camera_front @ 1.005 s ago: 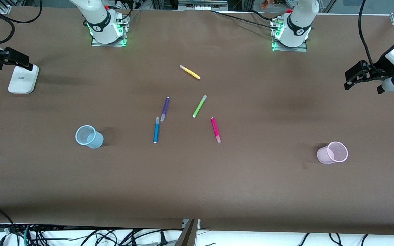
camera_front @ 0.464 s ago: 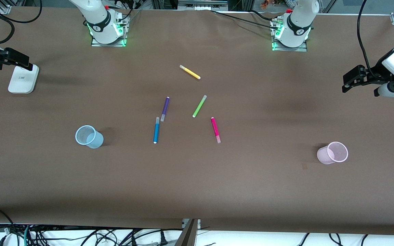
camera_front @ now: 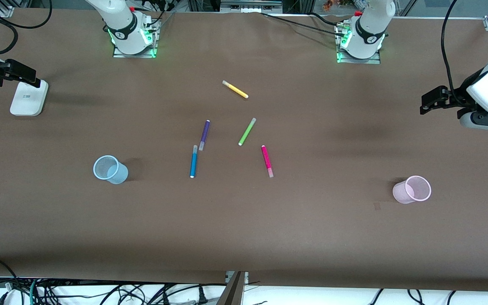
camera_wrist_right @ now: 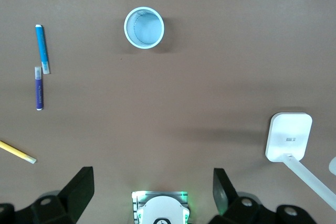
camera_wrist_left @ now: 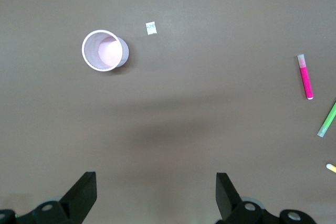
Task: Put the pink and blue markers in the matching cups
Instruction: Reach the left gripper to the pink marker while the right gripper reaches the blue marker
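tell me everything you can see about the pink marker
The pink marker is a slim magenta pen with a pale translucent cap at the end nearer the front camera and a small white tip at the other. It lies flat on the brown table, touching nothing, close to the green marker. No gripper is near it.

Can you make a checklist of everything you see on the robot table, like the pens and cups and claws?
Surface: brown table, bare around the things.
Job's things: pink marker and blue marker lie flat mid-table; blue cup and pink cup upright, empty.
Clutter: purple marker, green marker, yellow marker, white stand.
Grippers: left gripper and right gripper open, holding nothing.
Cables: tangled below the table edge.
Surroundings: metal framing and equipment beyond the far table edge.
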Action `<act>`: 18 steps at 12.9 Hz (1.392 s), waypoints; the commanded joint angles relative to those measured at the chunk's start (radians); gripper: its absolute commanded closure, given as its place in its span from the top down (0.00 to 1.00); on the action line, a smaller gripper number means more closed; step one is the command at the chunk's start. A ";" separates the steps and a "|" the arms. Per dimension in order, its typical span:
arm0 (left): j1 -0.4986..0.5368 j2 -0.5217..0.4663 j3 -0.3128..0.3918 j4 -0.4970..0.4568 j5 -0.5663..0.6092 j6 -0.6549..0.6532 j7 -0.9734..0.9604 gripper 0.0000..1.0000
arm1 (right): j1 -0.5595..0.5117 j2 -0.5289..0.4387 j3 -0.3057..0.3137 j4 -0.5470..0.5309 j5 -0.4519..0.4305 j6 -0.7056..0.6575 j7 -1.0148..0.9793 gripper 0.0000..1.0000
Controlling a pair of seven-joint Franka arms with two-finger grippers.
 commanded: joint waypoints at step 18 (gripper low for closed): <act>-0.468 0.380 -0.035 0.024 0.116 0.335 -0.812 1.00 | 0.100 0.225 0.018 0.042 0.101 0.144 -0.010 1.00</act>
